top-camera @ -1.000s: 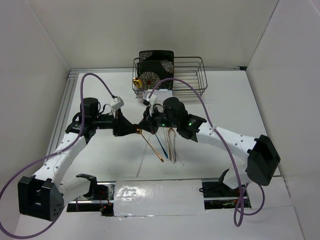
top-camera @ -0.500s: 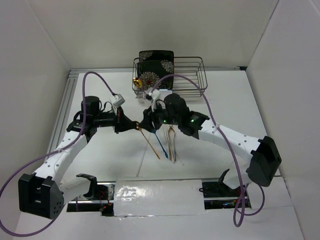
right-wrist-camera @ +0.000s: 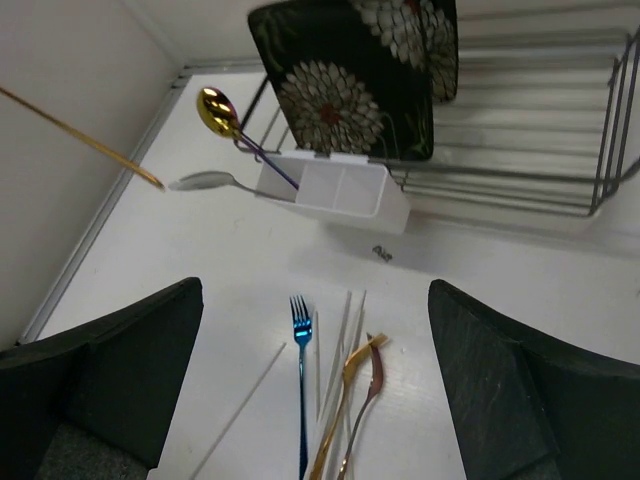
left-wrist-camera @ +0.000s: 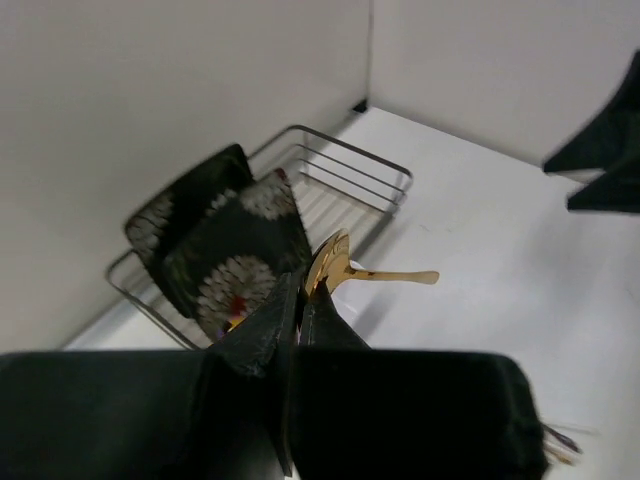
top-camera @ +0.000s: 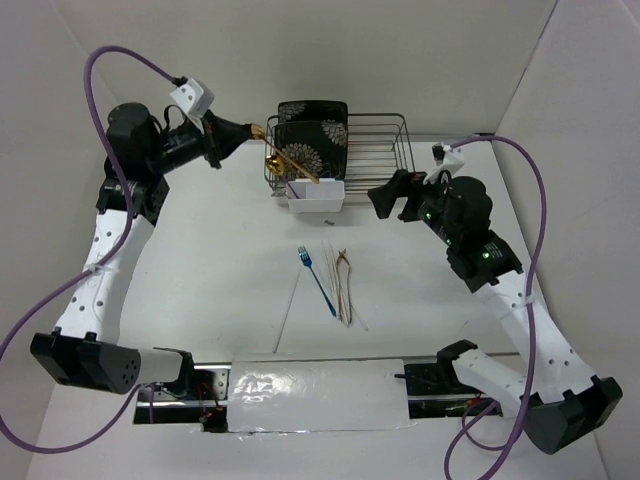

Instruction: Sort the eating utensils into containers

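Note:
My left gripper (top-camera: 253, 130) is raised at the back left, shut on the bowl end of a gold spoon (top-camera: 292, 160) whose handle slants down toward the white caddy (top-camera: 318, 196). In the left wrist view the jaws (left-wrist-camera: 305, 287) pinch the spoon bowl (left-wrist-camera: 332, 260). My right gripper (top-camera: 390, 195) hangs open to the right of the caddy with nothing in it, its fingers (right-wrist-camera: 110, 370) wide apart. On the table below lie a blue fork (right-wrist-camera: 300, 400), a gold piece (right-wrist-camera: 340, 420), a pink piece (right-wrist-camera: 368, 395) and pale chopsticks (right-wrist-camera: 240, 410). The caddy (right-wrist-camera: 335, 190) holds a gold spoon (right-wrist-camera: 215, 110) and a silver spoon (right-wrist-camera: 200, 181).
A metal wire rack (top-camera: 385, 150) stands behind the caddy against the back wall, with black floral plates (top-camera: 312, 135) upright in its left end. White walls close in left, back and right. A small dark bit (right-wrist-camera: 380, 253) lies in front of the caddy.
Both grippers met at the table's middle on the gold spoon. The left shut on it and carried it up to the back left. The right opened and drew back to the right.

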`<state>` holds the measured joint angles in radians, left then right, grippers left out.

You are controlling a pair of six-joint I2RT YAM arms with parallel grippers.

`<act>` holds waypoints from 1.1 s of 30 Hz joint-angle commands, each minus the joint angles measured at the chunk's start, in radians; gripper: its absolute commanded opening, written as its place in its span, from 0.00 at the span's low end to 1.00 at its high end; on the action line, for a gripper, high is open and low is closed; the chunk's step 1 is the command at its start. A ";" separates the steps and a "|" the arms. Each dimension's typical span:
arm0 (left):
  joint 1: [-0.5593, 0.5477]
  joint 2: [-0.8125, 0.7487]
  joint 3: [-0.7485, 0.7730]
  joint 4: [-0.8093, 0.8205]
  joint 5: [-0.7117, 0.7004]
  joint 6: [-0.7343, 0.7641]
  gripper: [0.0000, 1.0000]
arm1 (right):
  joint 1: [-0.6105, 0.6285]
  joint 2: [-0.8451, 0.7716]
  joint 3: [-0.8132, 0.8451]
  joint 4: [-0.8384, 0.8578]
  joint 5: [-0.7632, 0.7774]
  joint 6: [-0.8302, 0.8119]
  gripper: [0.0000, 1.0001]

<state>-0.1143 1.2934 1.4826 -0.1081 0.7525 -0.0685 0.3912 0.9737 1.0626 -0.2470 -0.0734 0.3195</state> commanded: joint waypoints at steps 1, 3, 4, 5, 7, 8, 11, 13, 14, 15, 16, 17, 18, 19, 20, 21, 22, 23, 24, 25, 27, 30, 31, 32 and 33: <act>0.007 0.065 0.077 0.028 -0.111 0.123 0.00 | -0.018 -0.001 -0.093 -0.063 0.004 0.081 1.00; 0.008 0.081 0.096 0.039 -0.162 0.185 0.00 | -0.025 -0.036 -0.136 -0.049 0.014 0.104 1.00; 0.016 0.087 0.102 0.039 -0.180 0.205 0.00 | -0.023 -0.047 -0.145 -0.049 0.029 0.111 1.00; 0.019 0.098 0.102 0.045 -0.179 0.225 0.00 | -0.025 -0.067 -0.145 -0.049 0.053 0.115 1.00; 0.025 0.110 0.099 0.057 -0.176 0.268 0.00 | -0.023 -0.081 -0.156 -0.049 0.078 0.112 1.00; 0.024 0.115 0.082 0.064 -0.174 0.274 0.00 | -0.023 -0.084 -0.156 -0.058 0.089 0.093 1.00; 0.022 0.130 0.030 0.100 -0.141 0.283 0.00 | -0.023 -0.081 -0.156 -0.058 0.127 0.063 1.00; 0.022 0.135 0.015 0.151 -0.122 0.285 0.00 | -0.023 -0.063 -0.147 -0.058 0.136 0.055 1.00; 0.021 0.150 0.008 0.151 -0.111 0.291 0.00 | -0.023 -0.055 -0.147 -0.058 0.136 0.053 1.00; 0.013 0.168 0.002 0.157 -0.114 0.295 0.00 | -0.028 -0.046 -0.147 -0.049 0.136 0.050 1.00; -0.002 0.168 0.002 0.165 -0.113 0.320 0.00 | -0.026 -0.030 -0.136 -0.049 0.136 0.053 1.00; -0.010 0.187 0.001 0.166 -0.134 0.334 0.00 | -0.025 -0.018 -0.136 -0.049 0.136 0.053 1.00; -0.008 0.204 -0.007 0.168 -0.148 0.349 0.00 | -0.026 -0.010 -0.136 -0.049 0.136 0.056 1.00; -0.018 0.204 -0.007 0.169 -0.148 0.373 0.00 | -0.026 0.006 -0.136 -0.040 0.136 0.055 1.00; -0.028 0.211 -0.008 0.165 -0.153 0.378 0.00 | -0.026 0.016 -0.136 -0.040 0.136 0.058 1.00; -0.028 0.225 -0.013 0.159 -0.148 0.378 0.00 | -0.028 0.020 -0.136 -0.029 0.136 0.059 1.00; -0.028 0.225 -0.018 0.159 -0.142 0.386 0.00 | -0.029 0.025 -0.136 -0.020 0.127 0.059 1.00; -0.028 0.225 -0.030 0.163 -0.145 0.389 0.00 | -0.026 0.029 -0.136 -0.020 0.127 0.058 1.00; -0.030 0.228 -0.042 0.177 -0.147 0.392 0.00 | -0.026 0.033 -0.136 -0.009 0.118 0.056 1.00; -0.030 0.233 -0.045 0.179 -0.151 0.398 0.00 | -0.029 0.036 -0.136 0.001 0.118 0.053 1.00; -0.033 0.250 -0.045 0.177 -0.160 0.404 0.00 | -0.029 0.037 -0.145 0.002 0.118 0.049 1.00; -0.045 0.257 -0.053 0.186 -0.166 0.414 0.00 | -0.031 0.046 -0.145 0.011 0.118 0.043 1.00; -0.053 0.271 -0.057 0.186 -0.171 0.433 0.00 | -0.034 0.048 -0.145 0.011 0.118 0.039 1.00; -0.059 0.273 -0.065 0.188 -0.183 0.449 0.00 | -0.035 0.059 -0.145 0.011 0.118 0.036 1.00; -0.065 0.285 -0.070 0.197 -0.206 0.449 0.00 | -0.037 0.066 -0.145 0.011 0.118 0.032 1.00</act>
<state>-0.1562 1.5642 1.4273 -0.0006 0.5716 0.3214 0.3653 1.0245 0.8921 -0.2989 0.0414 0.3725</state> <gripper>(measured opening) 0.073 0.999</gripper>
